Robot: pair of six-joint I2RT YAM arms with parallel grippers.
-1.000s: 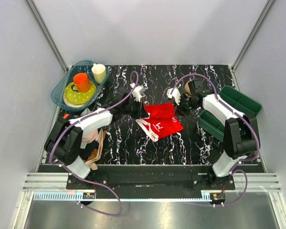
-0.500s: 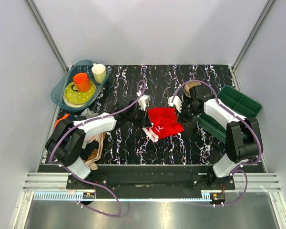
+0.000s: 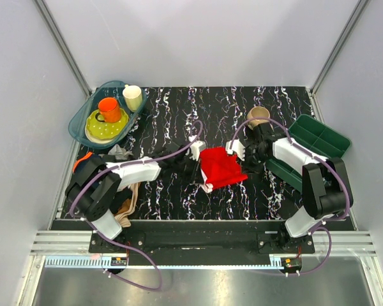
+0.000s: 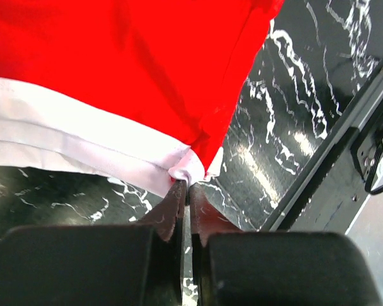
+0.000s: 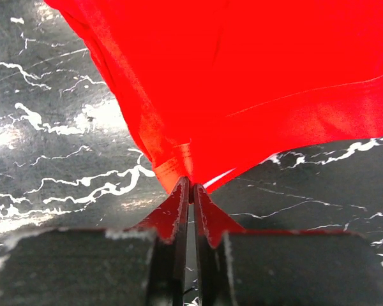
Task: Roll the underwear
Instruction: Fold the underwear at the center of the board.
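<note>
The red underwear (image 3: 221, 167) with white trim lies folded over on the black marbled table (image 3: 172, 115), near its middle. My left gripper (image 3: 196, 167) is at its left edge, shut on the white-trimmed corner (image 4: 186, 171). My right gripper (image 3: 242, 162) is at its right edge, shut on a red hemmed corner (image 5: 179, 164). In both wrist views the red fabric (image 4: 134, 57) stretches away from the fingertips over the table (image 5: 64, 95). The lettering and logo are hidden.
A teal tray (image 3: 83, 121) at the back left holds a yellow plate, an orange cup (image 3: 108, 108) and a cream cup (image 3: 133, 97). A green bin (image 3: 316, 137) and a tan cup (image 3: 258, 116) stand at the right. Beige garments (image 3: 126, 203) lie by the left arm's base.
Both grippers have moved toward the near edge, holding the underwear's corners. The fabric has folded over itself into a smaller, more compact shape, and the white logo no longer shows.
</note>
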